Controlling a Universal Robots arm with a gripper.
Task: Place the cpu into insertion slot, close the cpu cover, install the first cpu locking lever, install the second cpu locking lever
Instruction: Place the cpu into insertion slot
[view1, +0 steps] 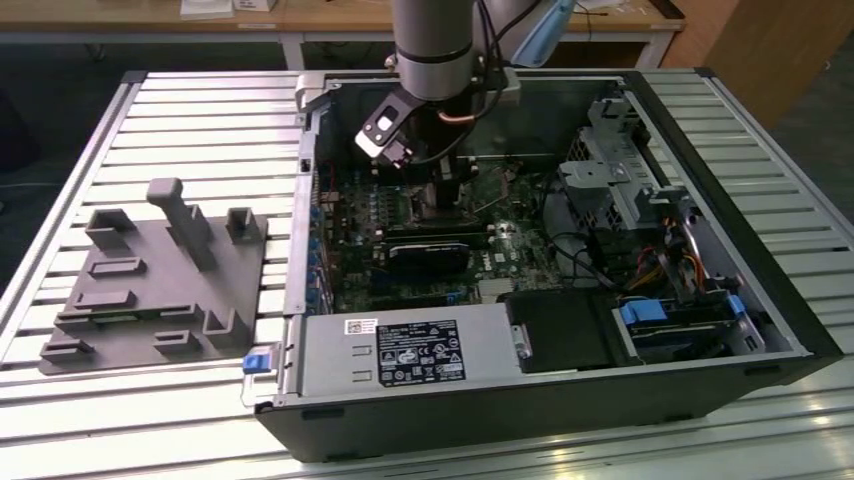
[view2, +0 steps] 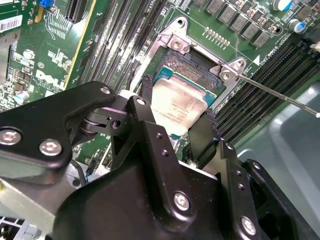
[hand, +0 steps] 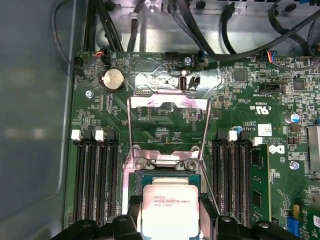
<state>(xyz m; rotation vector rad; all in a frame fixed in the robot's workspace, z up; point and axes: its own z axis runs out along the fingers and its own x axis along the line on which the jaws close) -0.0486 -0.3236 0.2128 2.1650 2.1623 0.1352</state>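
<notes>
1. Inside the open computer case (view1: 747, 330), which lies on a ribbed metal desk (view1: 200, 110), the gripper (view1: 447, 190) reaches down to the green circuit board (view1: 514, 245).
2. Its two black fingers (view2: 144, 100) are narrowed onto opposite edges of the cpu (view2: 177, 107), holding it.
3. The cpu is a flat rectangle, slightly longer one way than the other. Its dull silver face points up at both wrist views, and its edges run parallel to the rim of the insertion slot (view2: 192, 62).
4. It hangs over the slot's dark centre. I cannot tell whether it touches.
5. The cpu cover (hand: 167, 103), a thin silvery frame, stands open beyond the slot.
6. Long black memory slots (hand: 95, 180) flank it.
</notes>
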